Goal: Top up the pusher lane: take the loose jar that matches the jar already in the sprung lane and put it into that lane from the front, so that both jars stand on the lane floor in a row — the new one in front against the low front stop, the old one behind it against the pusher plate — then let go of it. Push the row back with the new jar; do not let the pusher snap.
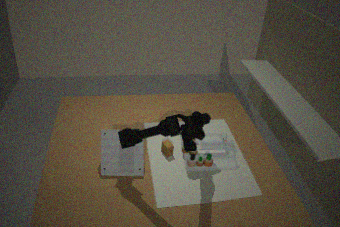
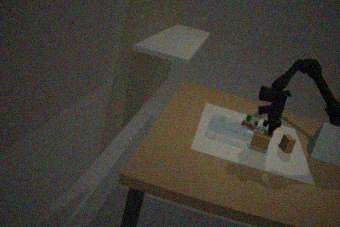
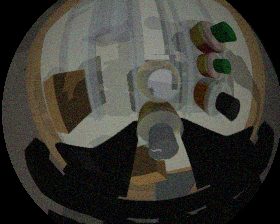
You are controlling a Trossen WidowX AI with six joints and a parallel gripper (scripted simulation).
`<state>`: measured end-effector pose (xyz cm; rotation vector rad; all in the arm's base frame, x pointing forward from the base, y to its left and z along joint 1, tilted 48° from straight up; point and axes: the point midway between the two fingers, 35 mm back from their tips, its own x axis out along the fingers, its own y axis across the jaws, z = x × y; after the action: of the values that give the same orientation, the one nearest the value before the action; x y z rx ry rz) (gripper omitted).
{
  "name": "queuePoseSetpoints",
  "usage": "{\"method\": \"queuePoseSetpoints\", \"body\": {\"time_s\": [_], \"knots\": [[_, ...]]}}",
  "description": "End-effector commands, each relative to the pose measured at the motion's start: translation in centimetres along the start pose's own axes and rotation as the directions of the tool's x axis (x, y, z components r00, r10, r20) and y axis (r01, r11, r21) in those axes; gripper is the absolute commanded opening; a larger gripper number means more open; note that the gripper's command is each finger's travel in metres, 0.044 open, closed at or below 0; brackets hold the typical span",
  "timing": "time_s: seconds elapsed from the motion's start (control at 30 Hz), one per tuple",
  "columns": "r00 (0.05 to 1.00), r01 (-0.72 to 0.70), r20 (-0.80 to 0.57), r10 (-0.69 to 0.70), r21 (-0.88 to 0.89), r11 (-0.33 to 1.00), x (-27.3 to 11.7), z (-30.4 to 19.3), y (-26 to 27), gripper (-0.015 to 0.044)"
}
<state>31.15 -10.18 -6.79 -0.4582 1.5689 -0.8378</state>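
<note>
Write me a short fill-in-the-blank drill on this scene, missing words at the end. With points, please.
The jaws are shut on a jar with a ____ lid (image 3: 163, 142).
In the wrist view, the row of jars on the right has two ____ lids (image 3: 223, 32) (image 3: 222, 66).
The remaining lid (image 3: 228, 106) in that row is ____.
The sheet (image 1: 165, 190) (image 2: 295, 169) under the lanes is ____.

Missing words: grey; green; black; white.
</note>
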Motion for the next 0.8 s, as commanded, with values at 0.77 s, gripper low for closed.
{"method": "queuePoseSetpoints", "body": {"time_s": [0.77], "knots": [[1.000, 0.007, 0.022, -0.007, 0.013, 1.000, -0.55, 1.86, -0.33, 0.0000]]}}
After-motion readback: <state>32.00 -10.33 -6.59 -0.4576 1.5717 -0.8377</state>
